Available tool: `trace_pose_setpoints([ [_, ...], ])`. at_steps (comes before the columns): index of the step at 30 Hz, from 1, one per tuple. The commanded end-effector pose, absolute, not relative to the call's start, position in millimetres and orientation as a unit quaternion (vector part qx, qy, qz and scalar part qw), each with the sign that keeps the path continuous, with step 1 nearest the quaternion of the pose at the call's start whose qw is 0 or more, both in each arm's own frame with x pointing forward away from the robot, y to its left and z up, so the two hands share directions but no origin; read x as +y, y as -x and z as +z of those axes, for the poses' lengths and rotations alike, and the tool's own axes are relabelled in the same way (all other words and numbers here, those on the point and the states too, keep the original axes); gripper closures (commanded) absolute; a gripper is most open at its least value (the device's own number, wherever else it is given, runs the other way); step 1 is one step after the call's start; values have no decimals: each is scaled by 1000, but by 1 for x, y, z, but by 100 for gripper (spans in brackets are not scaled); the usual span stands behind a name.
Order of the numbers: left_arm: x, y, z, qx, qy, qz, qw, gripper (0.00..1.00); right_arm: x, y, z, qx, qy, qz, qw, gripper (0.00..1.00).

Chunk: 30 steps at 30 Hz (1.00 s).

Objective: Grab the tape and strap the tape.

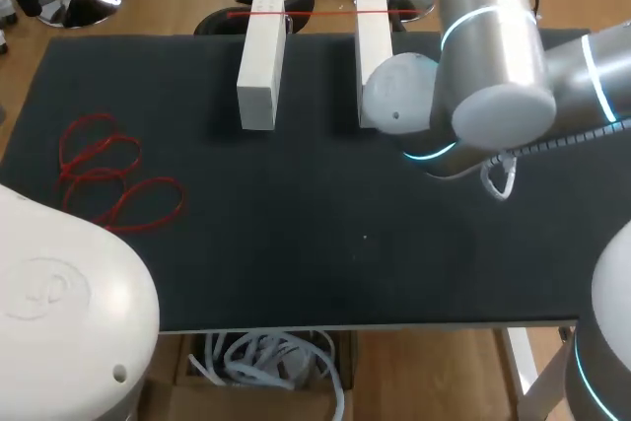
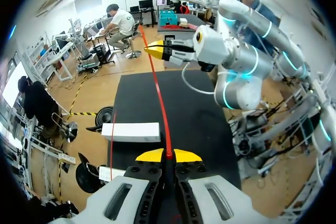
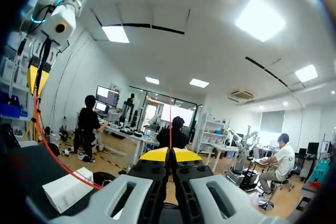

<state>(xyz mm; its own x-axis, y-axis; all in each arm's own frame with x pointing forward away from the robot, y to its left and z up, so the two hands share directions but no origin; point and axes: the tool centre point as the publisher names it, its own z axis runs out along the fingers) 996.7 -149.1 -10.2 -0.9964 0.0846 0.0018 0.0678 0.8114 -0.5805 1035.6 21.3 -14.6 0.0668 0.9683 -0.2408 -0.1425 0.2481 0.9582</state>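
Left gripper [image 2: 169, 155] pinched tight, yellow tips together on the tape [image 2: 159, 98], a thin, bright red strap. It runs taut out ahead to the right gripper [image 3: 169, 153], whose tips are closed on it too. A separate thin red strand crosses the far ends of one white block [image 1: 261, 61] and a second white block [image 1: 373, 46] by the worktop's [image 1: 345, 244] far edge. Loose red loops [image 1: 108, 179] lie near its left edge.
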Motion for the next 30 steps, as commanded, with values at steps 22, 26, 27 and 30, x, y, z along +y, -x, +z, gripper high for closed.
trace_pose_setpoints([
  [22, -149, -996, -9, -952, 40, 302, 15, 100, 35, -1028, 6, 659, -211, 270, 670, 100],
  [26, -149, -996, -9, -952, 40, 302, 15, 100, 36, -1026, 8, 653, -185, 285, 677, 100],
  [27, -149, -996, -9, -952, 40, 302, 15, 100, 36, -1026, 8, 653, -185, 285, 677, 100],
  [30, -149, -996, -9, -952, 40, 302, 15, 100, 36, -1026, 8, 653, -185, 285, 677, 100],
])
